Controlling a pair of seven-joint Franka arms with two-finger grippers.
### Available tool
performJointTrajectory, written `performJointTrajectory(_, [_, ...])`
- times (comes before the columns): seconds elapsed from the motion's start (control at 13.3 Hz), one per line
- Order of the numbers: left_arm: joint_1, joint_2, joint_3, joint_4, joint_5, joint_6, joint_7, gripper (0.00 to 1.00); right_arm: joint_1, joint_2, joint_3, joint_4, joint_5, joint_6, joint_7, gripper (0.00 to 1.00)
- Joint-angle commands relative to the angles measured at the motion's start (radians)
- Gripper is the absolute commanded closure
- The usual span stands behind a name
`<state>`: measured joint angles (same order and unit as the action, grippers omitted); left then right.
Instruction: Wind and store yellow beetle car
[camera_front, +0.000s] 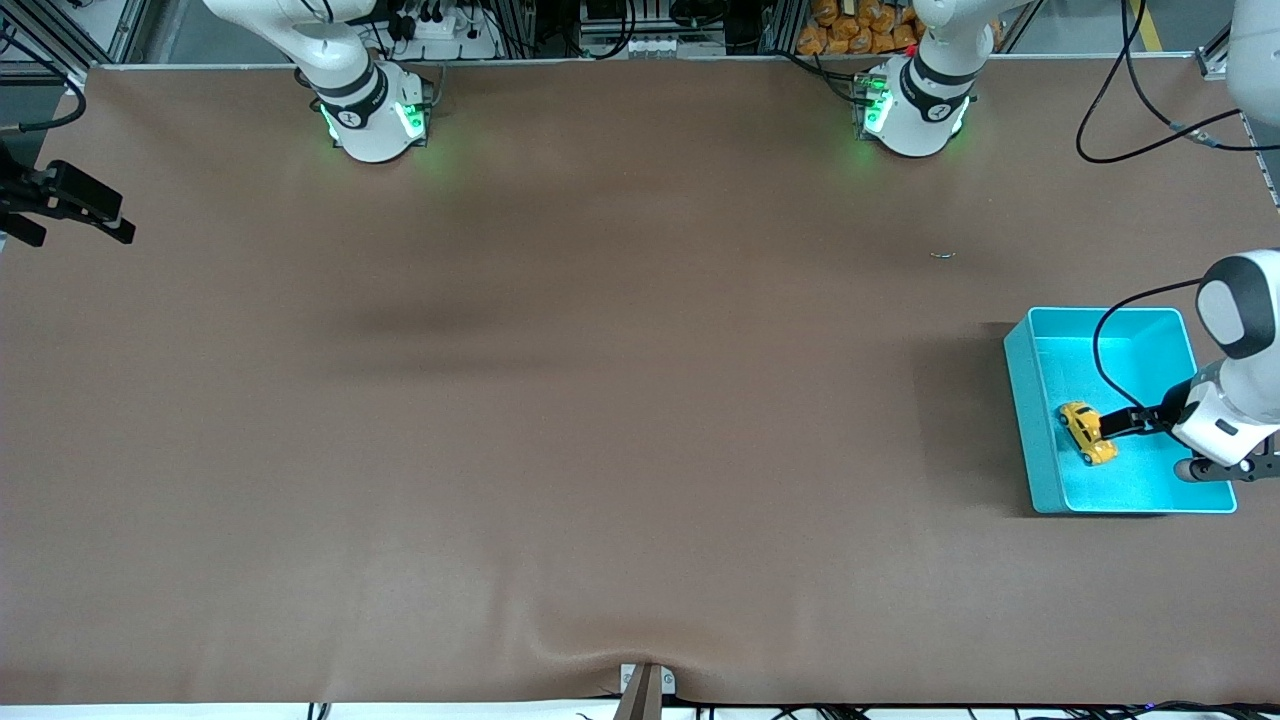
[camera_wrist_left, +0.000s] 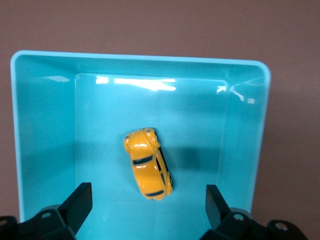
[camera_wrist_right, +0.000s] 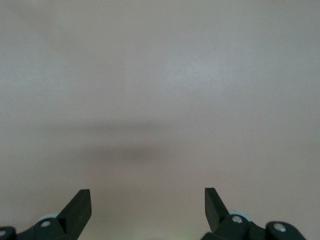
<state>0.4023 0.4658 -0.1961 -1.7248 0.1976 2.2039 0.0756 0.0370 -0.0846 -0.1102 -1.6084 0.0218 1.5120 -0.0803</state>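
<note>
Resting on the floor of the turquoise bin (camera_front: 1016, 400), the yellow beetle car (camera_front: 1087, 432) lies free of any grip, toward the wall of the bin that faces the right arm's end of the table. The left gripper (camera_wrist_left: 148, 202) hangs over the bin just above the car, its fingers (camera_wrist_left: 80, 200) spread wide with nothing between them. The right gripper (camera_wrist_right: 148, 202) waits over the bare brown table (camera_front: 560, 400), well apart from the bin, jaws likewise spread and holding nothing.
</note>
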Motion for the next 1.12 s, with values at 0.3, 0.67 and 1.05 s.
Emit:
performJointTrajectory(0.3, [0.003,-0.185,-0.114,-0.018,0.005,-0.185,-0.060,0.00,-0.012,-0.012,0.007,0.002,-0.008,-0.012,-0.004,0.00])
performJointTrajectory(0.67, [-0.008,-0.292,-0.198,-0.021,-0.087,-0.338,-0.183,0.00,-0.012,-0.014,0.007,0.002,-0.008,-0.012,-0.004,0.00])
performJointTrajectory(1.05, [-0.314,-0.418,0.025,-0.018,-0.167,-0.495,-0.192,0.00,-0.011,-0.014,0.007,0.002,-0.014,-0.012,-0.004,0.00])
